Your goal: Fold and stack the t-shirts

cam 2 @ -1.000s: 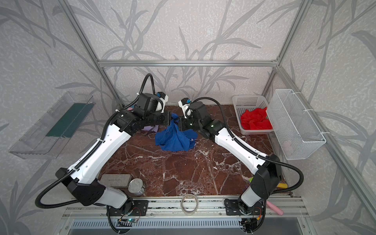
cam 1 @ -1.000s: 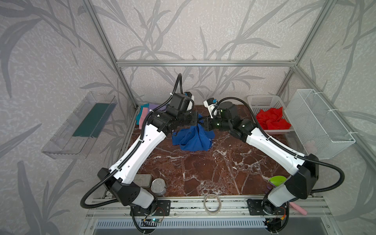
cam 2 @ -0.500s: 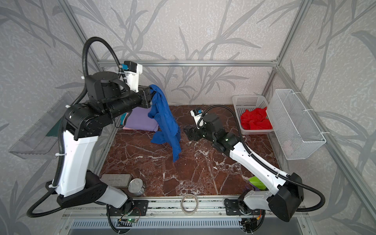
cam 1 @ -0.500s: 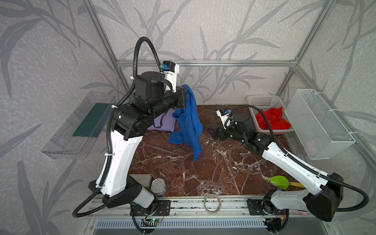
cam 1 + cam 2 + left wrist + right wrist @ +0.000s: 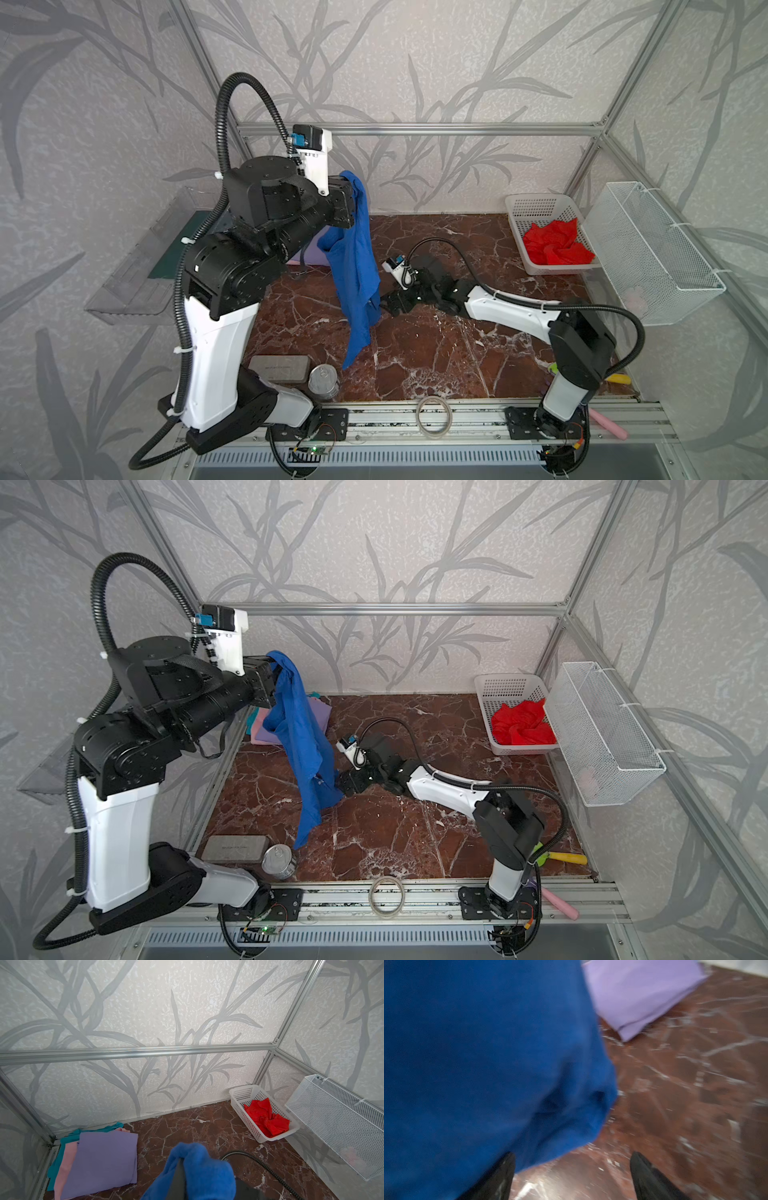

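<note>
A royal blue t-shirt (image 5: 353,266) (image 5: 303,737) hangs high over the table from my left gripper (image 5: 353,199) (image 5: 274,675), which is shut on a bunch of its cloth (image 5: 207,1172). The shirt's lower end dangles above the marble. My right gripper (image 5: 384,303) (image 5: 572,1157) is low by the table, open, and right beside the hanging cloth (image 5: 477,1053). The cloth brushes one finger, and nothing sits between the jaws. A crumpled red t-shirt (image 5: 555,245) (image 5: 266,1115) lies in the white basket. Folded lavender (image 5: 104,1159), pink and teal t-shirts are stacked in the far-left corner.
The white perforated basket (image 5: 523,208) stands at the back right, with a wire basket (image 5: 648,249) on the right wall. Near the front left edge are a grey case (image 5: 280,368) and a tin can (image 5: 324,380). A tape ring (image 5: 434,415) lies on the front rail.
My left arm has lifted the blue t-shirt from the table to high in the air. My right gripper opened, let go, drew back and dropped low, then moved in beside the hanging cloth.
</note>
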Controlling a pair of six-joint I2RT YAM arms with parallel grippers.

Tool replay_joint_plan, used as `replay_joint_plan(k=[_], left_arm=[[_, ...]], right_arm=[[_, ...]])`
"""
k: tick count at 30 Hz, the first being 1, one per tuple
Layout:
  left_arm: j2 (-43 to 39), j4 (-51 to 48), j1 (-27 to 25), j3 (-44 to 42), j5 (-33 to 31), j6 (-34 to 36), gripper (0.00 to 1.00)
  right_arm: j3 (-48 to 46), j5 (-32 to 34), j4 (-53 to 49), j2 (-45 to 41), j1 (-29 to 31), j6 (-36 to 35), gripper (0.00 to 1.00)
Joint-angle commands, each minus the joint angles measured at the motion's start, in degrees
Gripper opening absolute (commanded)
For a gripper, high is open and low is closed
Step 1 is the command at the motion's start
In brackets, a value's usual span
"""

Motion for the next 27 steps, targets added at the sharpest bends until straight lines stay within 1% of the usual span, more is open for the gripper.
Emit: replay_joint_plan(k=[1, 2, 3, 4, 5, 6, 7, 8, 10, 13, 15, 18, 21, 22, 23, 24, 26, 27], left_arm=[[0.1, -0.9, -0.1, 0.8, -2.8, 1.6, 0.0], [0.3, -1.0, -0.1, 0.9, -2.7, 1.7, 0.0], [0.4, -1.1, 0.0, 1.0, -2.8, 1.6, 0.0], [0.5, -1.2, -0.1, 0.9, -3.0, 1.6, 0.0], [0.6, -1.2, -0.1, 1.0, -3.2, 1.7, 0.0], [0.6, -1.3, -0.1, 1.0, -3.5, 1.7, 0.0], [0.4, -1.5, 0.0, 1.0, -4.0, 1.9, 0.0], [0.3, -1.7, -0.1, 0.8, -4.7, 2.1, 0.0], [-0.6, -1.4, 0.0, 0.0, -6.3, 2.6, 0.0], [-2.4, 0.7, 0.0, -2.7, -8.9, 3.0, 0.0], [-3.4, 2.2, 0.0, -4.5, -10.2, 2.9, 0.0], [-3.5, 3.3, 0.0, -5.7, -10.3, 2.7, 0.0], [-2.7, 2.8, 0.0, -4.9, -9.0, 2.1, 0.0], [-2.3, 2.7, 0.1, -4.5, -8.7, 2.1, 0.0], [-2.0, 2.7, 0.0, -4.2, -8.4, 1.9, 0.0], [-1.8, 2.7, 0.0, -3.7, -8.1, 1.9, 0.0], [-1.6, 2.7, 0.0, -2.9, -7.9, 1.8, 0.0], [-1.5, 2.6, 0.0, -2.4, -7.7, 1.8, 0.0]], right_arm=[[3.0, -7.2, 10.1, 3.0, 2.2, 5.7, 0.9], [3.4, -8.0, 12.6, 4.4, 2.2, 8.0, 0.87], [4.3, -7.9, 14.5, 5.6, 2.1, 9.4, 0.81], [5.3, -7.4, 15.1, 6.4, 1.9, 10.3, 0.65], [6.5, -6.6, 15.2, 7.2, 1.2, 11.6, 0.3], [6.9, -6.1, 15.5, 7.4, 0.3, 13.1, 0.08], [6.6, -5.1, 16.5, 6.8, -1.0, 14.8, 0.0], [5.5, -4.0, 17.4, 5.5, -2.5, 15.9, 0.0], [3.8, -2.3, 16.3, 1.9, -5.7, 15.6, 0.0], [2.4, 1.8, 9.4, -6.7, -10.4, 10.9, 0.0], [2.3, 5.8, 3.7, -13.3, -12.9, 6.6, 0.0], [2.7, 11.2, -3.9, -21.5, -14.8, 2.1, 0.0], [3.1, 11.5, -10.2, -26.1, -13.5, -1.6, 0.0], [2.6, 12.3, -11.6, -27.1, -12.1, -2.8, 0.04], [1.6, 13.6, -12.5, -28.0, -10.1, -4.3, 0.15], [0.4, 14.1, -13.1, -28.7, -8.1, -5.4, 0.29], [-1.8, 14.5, -13.9, -29.3, -5.2, -5.9, 0.51], [-2.9, 14.5, -14.1, -29.2, -4.0, -5.9, 0.58]])
